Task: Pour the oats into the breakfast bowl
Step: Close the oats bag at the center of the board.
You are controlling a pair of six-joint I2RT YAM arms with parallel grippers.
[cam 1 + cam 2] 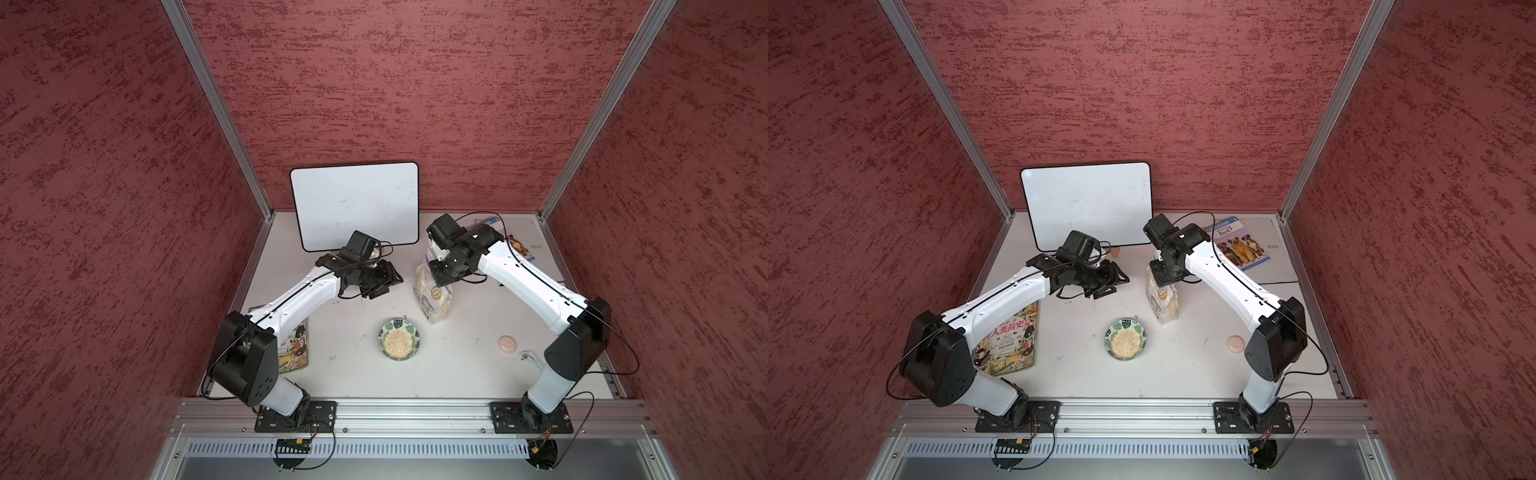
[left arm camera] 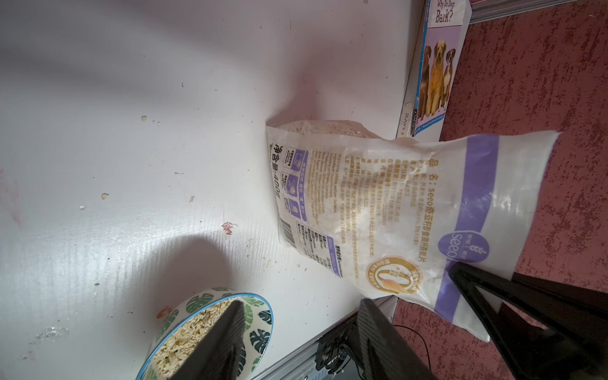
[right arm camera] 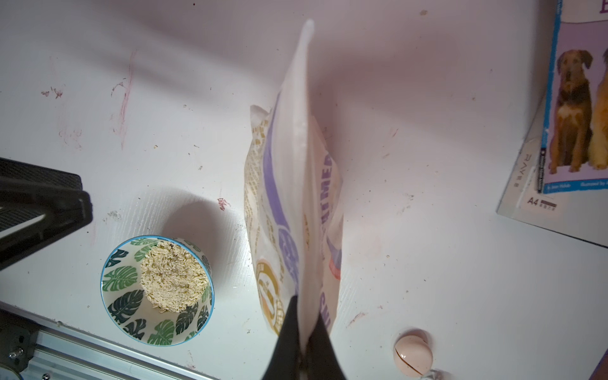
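My right gripper (image 3: 302,316) is clamped on the flat top seam of the oats bag (image 3: 289,197); both wrist views show that pinch plainly, while in both top views the wrist covers the fingertips. The bag stands on its base on the white table (image 1: 353,374), roughly upright, with flakes settled in its lower part (the left wrist view gives me its printed side and the round gold seal (image 2: 391,276)). My left gripper (image 2: 299,312) hangs beside the bag with its jaws apart and nothing between them; it touches neither bag nor bowl.

The breakfast bowl (image 3: 121,279) sits just beside the bag, apart from it, nearer the arm bases; a heap of oat flakes (image 3: 174,279) lies inside. A pink disc (image 3: 413,355) lies on the bag's far side from the bowl.

In a top view the dog book (image 1: 1239,245) and the book with the Chinese title (image 1: 1013,340) show almost whole; in a top view from slightly aside the arms cover most of both.

The wrist views show stray flakes and reddish scuffs on the table; a whiteboard (image 1: 355,205) leans on the back wall; mottled red walls (image 1: 415,83) close three sides; an aluminium rail (image 1: 415,411) carries both bases.
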